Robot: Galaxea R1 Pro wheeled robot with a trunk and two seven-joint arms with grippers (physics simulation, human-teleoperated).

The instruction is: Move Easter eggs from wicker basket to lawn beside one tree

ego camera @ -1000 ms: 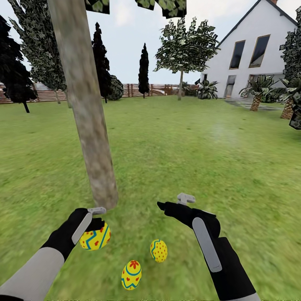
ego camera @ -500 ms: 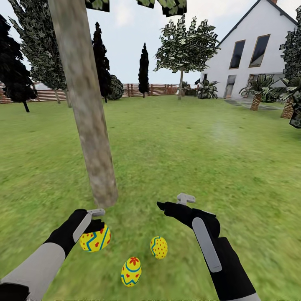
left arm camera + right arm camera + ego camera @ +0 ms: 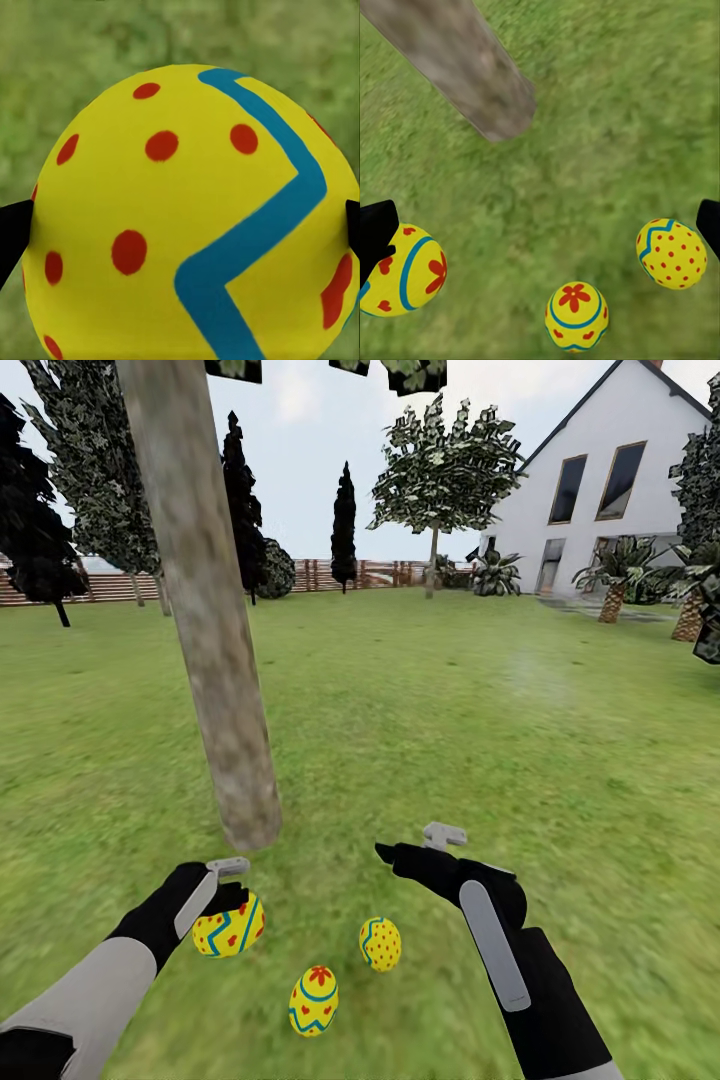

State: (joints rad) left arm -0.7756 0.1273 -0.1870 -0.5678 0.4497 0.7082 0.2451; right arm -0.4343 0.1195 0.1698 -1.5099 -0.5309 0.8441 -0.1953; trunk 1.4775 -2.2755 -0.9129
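While the left gripper holds the third egg at the foot of the tree, the step in hand is the release. In the left wrist view the two dark fingertips press against opposite flanks of this egg, so the gripper is clamped on it. Whether the egg already rests on the lawn or hangs just above it cannot be told from these views. The egg should be lowered until the grass bears it, then the jaws parted slowly and the hand drawn straight back, so that the egg neither drops nor rolls from the trunk. To the right lie the flower egg, nearest the robot, and the dotted egg, both on the grass close to the trunk and apart from each other. The right gripper hangs above the lawn with its fingers spread and nothing between them; its wrist view looks down on all three eggs and the trunk base. The basket is out of frame.

Against the frame half a second earlier, the held egg sits marginally higher in the head view, as do the trunk and the two lying eggs, which suggests a small shift of the view; the right arm is practically unchanged.
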